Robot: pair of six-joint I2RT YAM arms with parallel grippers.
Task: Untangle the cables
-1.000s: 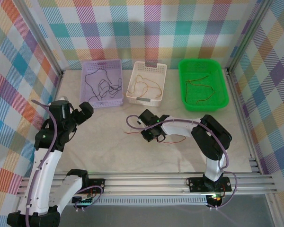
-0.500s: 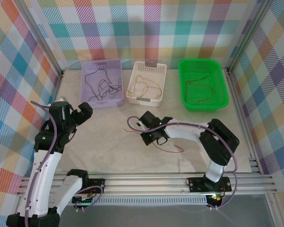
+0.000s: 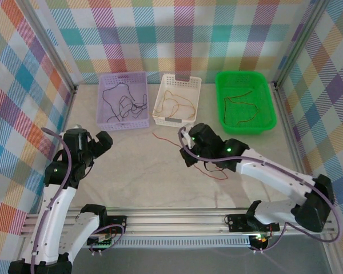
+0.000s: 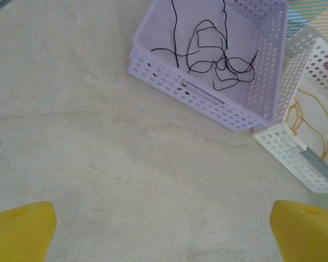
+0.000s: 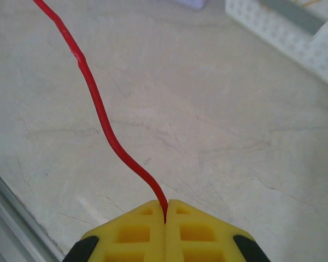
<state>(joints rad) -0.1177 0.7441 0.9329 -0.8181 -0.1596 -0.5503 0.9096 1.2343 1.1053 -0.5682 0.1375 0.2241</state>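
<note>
Moved: right gripper (image 5: pixel 165 210), pinching red cable (image 5: pixel 101 109), now nearer white basket (image 3: pixel 188 121).
Left gripper (image 4: pixel 164 234): wide open, empty.
Remaining: seemingly only this cable unsorted.

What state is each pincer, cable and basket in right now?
Left pincer: open, holding nothing.
Right pincer: shut on red cable.
Red cable: pinched, trailing over the table.
Purple basket: holds black cables.
White basket: holds orange-yellow cables.
Green basket: holds red cables.
</note>
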